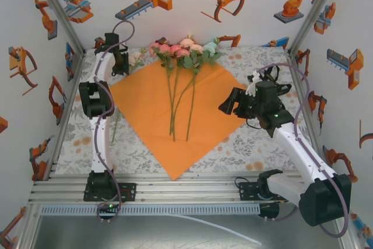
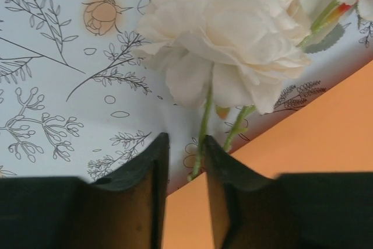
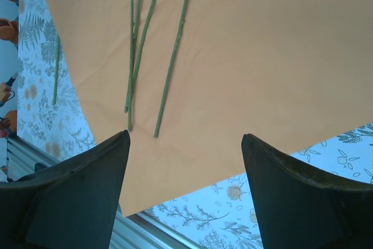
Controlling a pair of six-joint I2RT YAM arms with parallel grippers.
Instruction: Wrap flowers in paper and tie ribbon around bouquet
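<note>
Over a table enclosed by printed walls, we see the orange paper laid as a diamond on the floral tablecloth. Its near corner reaches over the edge of the aluminium rail. The flowers lie along the middle of the sheet, with the blooms past its far corner and the stems running toward us. Open cloth remains on both sides and in front of the sheet. The stem end of a white flower lies on the cloth beside the left edge.

The left gripper hangs at the far-left edge of the sheet beside a white bloom. The right gripper sits at the right corner.

The left wrist camera gives us what the overhead view cannot. The white bloom rests on the tablecloth just off the paper. Its thin green stem runs down to the left gripper, whose jaws stand narrowly apart, the gap wider than the stem.

From the right wrist we see the right gripper with its jaws spread wide and nothing between them. It is above the paper near the cut ends of the flower stems. The white flower's stem end lies on the cloth past the sheet's edge, and the edge of the rail is under the corner.
</note>
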